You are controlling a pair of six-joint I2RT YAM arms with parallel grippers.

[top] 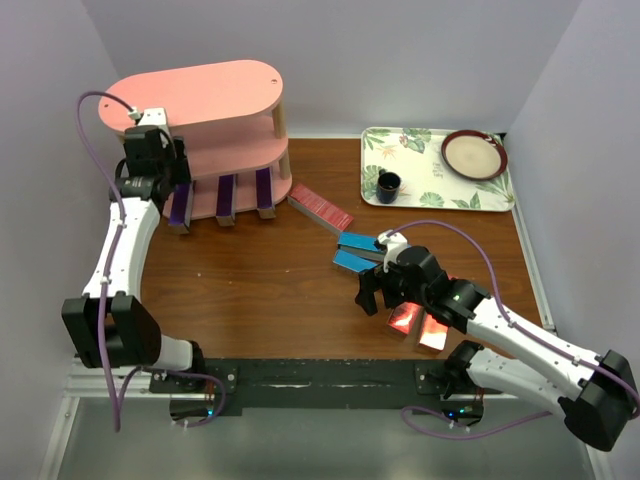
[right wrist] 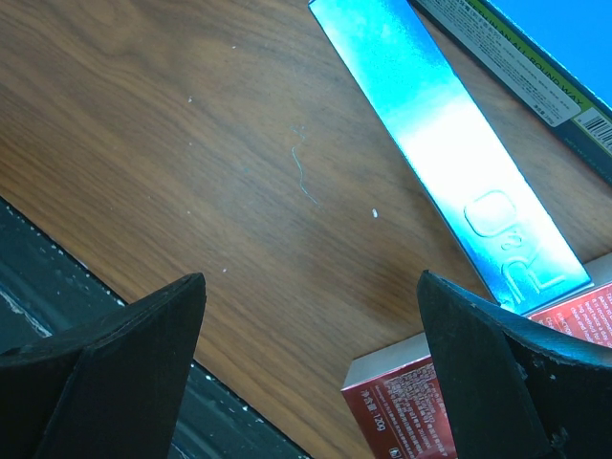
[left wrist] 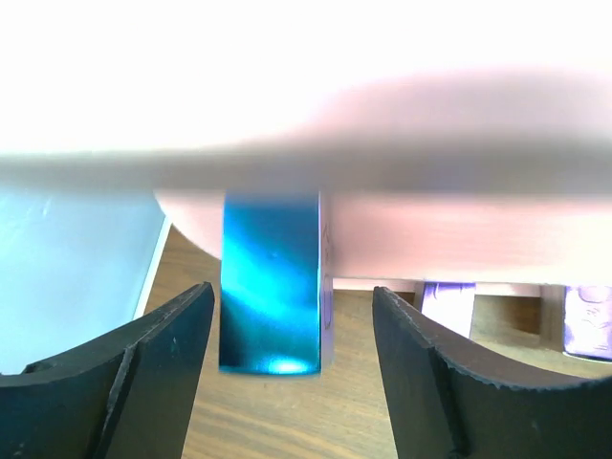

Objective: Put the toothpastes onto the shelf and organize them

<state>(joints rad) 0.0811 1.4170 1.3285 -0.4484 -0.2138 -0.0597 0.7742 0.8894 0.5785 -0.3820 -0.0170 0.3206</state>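
- While the left gripper (left wrist: 292, 311) is poised at the middle tier of the shelf (top: 215, 90), a blue carton (left wrist: 271, 282) is framed between its jaws. A gap is seen on each side, so the jaws are parted and nothing is gripped.
- That carton's long axis is run back under the board above. Two purple cartons (left wrist: 448, 306) are ranged to its right on the tier below.
- Right gripper (right wrist: 311, 282) is spread wide over the table (right wrist: 191, 143), with nothing held.
- Loose blue carton (right wrist: 449, 163) is found flat, ahead and right of those jaws, its long axis slanted across the jaw line. A wrist turn is judged needed before any closing.
- Red cartons (right wrist: 397, 411) are crowded at its near end. Bare wood is left along its other flank.
- Right arm is judged nearer the loose stock, left arm nearer the shelf.
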